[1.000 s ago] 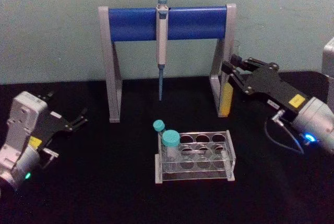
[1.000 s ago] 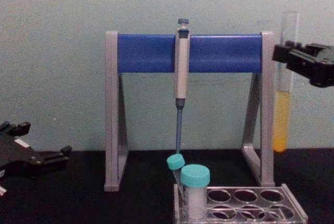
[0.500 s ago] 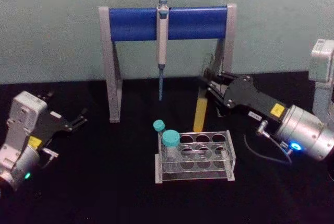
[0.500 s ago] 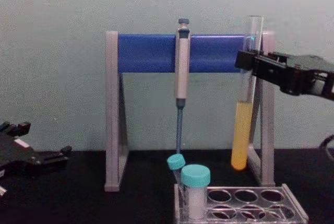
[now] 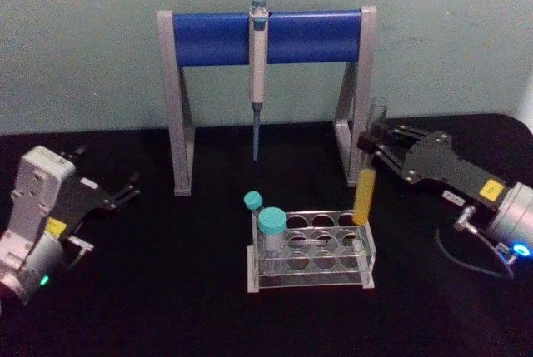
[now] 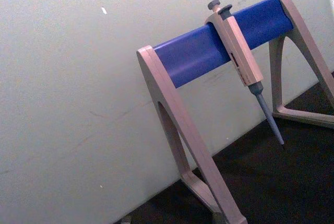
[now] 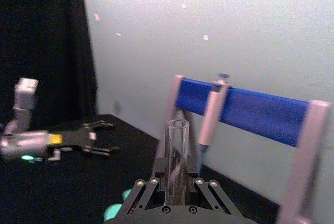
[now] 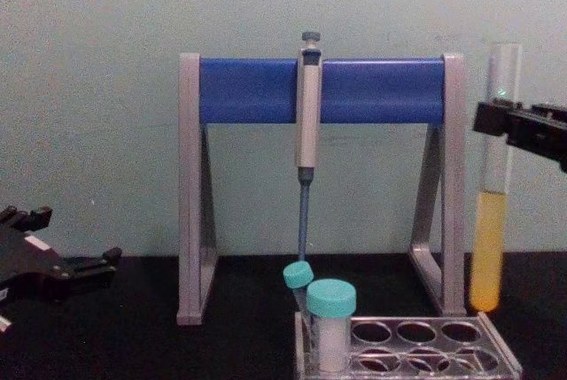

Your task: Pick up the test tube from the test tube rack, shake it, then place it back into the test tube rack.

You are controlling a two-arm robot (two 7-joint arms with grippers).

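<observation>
One step surely done (the lift; shaking unjudgeable). Right gripper [image 5: 372,142] jaws clenched on the test tube [image 5: 364,195], upright just above the test tube rack [image 5: 312,271], right rear. Reinsertion pending. Left gripper [image 5: 107,172] parked left, jaws released.

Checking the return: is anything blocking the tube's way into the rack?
Nothing visible. The right gripper holds the test tube above open holes at the right end of the test tube rack; the teal-capped tubes stand at its left end.
</observation>
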